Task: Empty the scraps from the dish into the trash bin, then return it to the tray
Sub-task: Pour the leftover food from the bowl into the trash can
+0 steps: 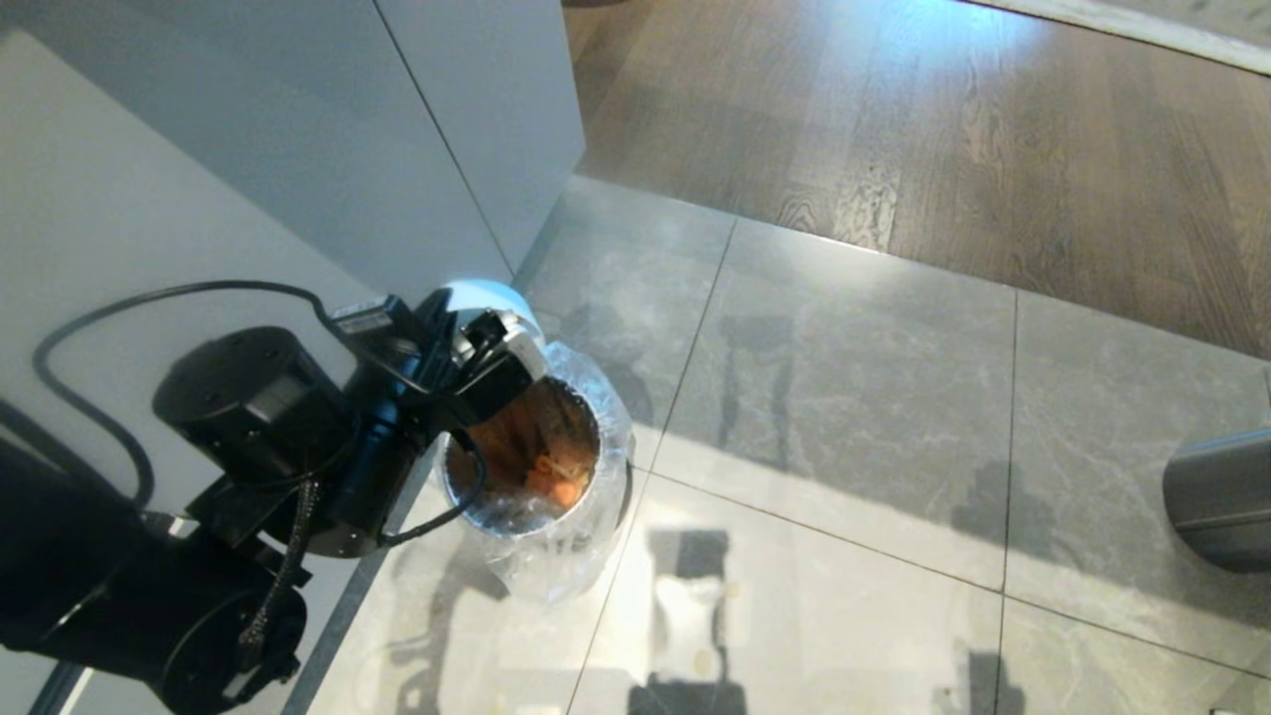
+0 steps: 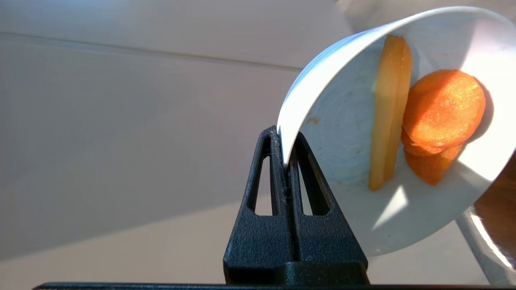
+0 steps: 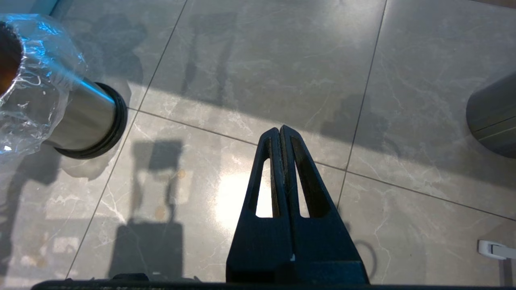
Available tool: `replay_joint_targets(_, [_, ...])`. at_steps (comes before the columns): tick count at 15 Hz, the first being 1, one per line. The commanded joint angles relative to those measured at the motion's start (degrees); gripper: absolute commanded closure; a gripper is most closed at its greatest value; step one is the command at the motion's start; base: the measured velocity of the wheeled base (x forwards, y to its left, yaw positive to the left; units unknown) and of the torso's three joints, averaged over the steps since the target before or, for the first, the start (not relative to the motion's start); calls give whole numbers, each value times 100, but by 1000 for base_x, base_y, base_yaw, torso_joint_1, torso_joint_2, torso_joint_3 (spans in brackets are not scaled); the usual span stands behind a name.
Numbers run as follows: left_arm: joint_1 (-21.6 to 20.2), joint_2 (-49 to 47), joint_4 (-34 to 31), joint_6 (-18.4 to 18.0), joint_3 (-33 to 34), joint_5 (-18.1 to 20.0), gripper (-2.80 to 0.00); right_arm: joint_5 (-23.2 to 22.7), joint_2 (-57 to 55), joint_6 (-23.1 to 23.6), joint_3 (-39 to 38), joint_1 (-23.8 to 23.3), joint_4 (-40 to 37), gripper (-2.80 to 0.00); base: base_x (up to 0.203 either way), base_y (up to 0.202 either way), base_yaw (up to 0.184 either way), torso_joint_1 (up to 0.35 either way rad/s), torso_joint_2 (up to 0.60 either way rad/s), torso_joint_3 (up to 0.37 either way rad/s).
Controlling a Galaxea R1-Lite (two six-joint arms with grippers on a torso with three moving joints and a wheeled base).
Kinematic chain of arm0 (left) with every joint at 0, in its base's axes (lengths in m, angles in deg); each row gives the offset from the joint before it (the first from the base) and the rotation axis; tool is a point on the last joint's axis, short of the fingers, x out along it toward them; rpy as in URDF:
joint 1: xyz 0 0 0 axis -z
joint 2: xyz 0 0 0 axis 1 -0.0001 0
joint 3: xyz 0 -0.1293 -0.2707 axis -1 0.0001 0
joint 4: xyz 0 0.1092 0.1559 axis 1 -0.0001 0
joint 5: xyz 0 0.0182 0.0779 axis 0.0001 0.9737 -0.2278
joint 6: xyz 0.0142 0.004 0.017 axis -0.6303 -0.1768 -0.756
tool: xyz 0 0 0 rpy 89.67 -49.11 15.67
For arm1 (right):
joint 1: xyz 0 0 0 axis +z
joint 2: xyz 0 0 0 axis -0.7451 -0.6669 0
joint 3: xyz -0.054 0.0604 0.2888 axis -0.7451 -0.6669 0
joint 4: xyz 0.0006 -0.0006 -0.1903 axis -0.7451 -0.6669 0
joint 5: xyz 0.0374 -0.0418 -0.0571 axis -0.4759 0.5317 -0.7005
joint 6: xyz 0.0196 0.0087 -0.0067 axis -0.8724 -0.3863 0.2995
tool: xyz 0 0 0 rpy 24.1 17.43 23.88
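Observation:
My left gripper [image 2: 285,146] is shut on the rim of the dish [image 2: 342,133], a small pale blue-white bowl tipped steeply on its side. Scraps still cling inside it: a yellow stick [image 2: 389,112] and orange slices [image 2: 443,108]. In the head view the dish [image 1: 489,297] hangs over the back edge of the trash bin [image 1: 606,467], which has a coppery inside and a crinkled clear liner. Orange pieces [image 1: 552,485] lie at the bin's bottom. My right gripper [image 3: 281,131] is shut and empty above the floor tiles. The tray is out of view.
A white cabinet [image 1: 298,149] stands right behind the bin and my left arm. A larger grey steel cylinder [image 1: 1221,497] stands on the tiles at the far right. Wooden flooring [image 1: 943,119] begins beyond the grey tiles.

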Motion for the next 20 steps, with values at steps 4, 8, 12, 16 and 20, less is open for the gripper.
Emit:
replay_joint_targets(4, [-12,-18,48,-270,168,289,0,-1,2,-2,1,1,2,0,0,0,0,0,0,0])
replay_joint_targets(8, [-205,82,68,-302,-19,609,0,-1,2,-5,-2,1,2,0,0,0,0,0,0,0])
replay_joint_targets(12, [-311,1,-154,-145,407,808,0,-1,2,-2,-7,1,2,0,0,0,0,0,0,0])
replay_joint_targets(16, [-398,-15,-513,174,186,1140,0,-1,2,-2,1,1,2,0,0,0,0,0,0,0])
replay_joint_targets(20, [-358,-44,-494,229,87,1203,0,-1,2,-2,1,1,2,0,0,0,0,0,0,0])
